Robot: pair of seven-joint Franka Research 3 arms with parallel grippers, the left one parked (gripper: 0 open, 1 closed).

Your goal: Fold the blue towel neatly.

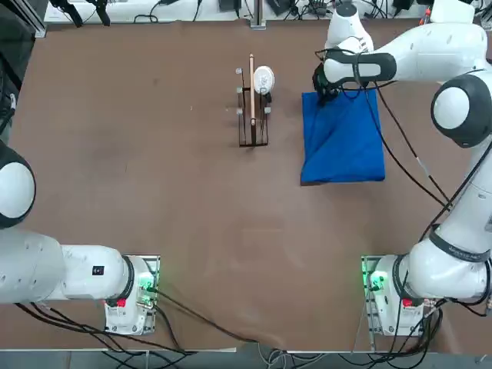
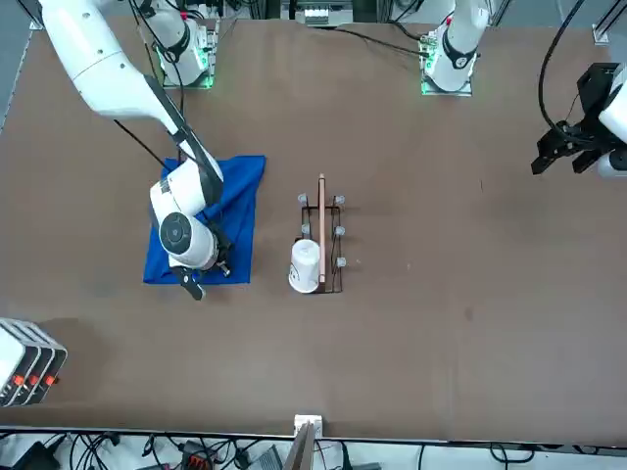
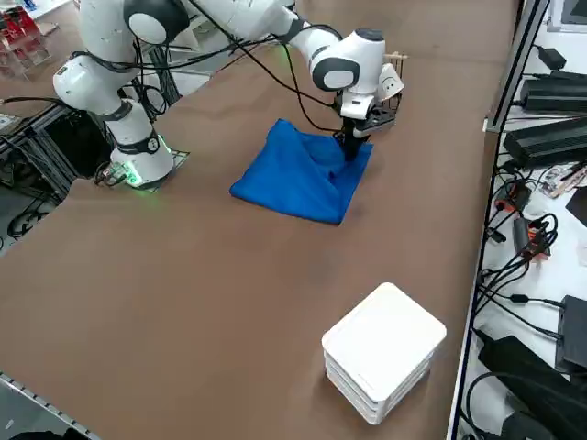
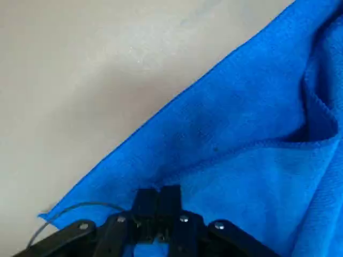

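The blue towel [image 1: 344, 138] is lying on the brown table [image 1: 138, 138], on the robot's right side and far from the arm bases. It is already doubled over, so it is looking like a thick, lumpy square with a few folds on top. The right gripper [image 1: 325, 93] is reaching down at the far left corner of the towel, the corner closest to the wooden rack [image 1: 252, 108]. Its two fingers [image 4: 156, 201] are pressing tight together, and they are pinching the edge of the blue cloth between them. In the wrist view the towel's edge is running in a slanted line across the bare table. The rack is standing just to the left of the towel, not touching it, and a small white cup [image 1: 263, 78] is sitting at the rack's far end. A stack of white boxes [image 3: 383, 350] is resting on the table well apart from the towel, past its far side.
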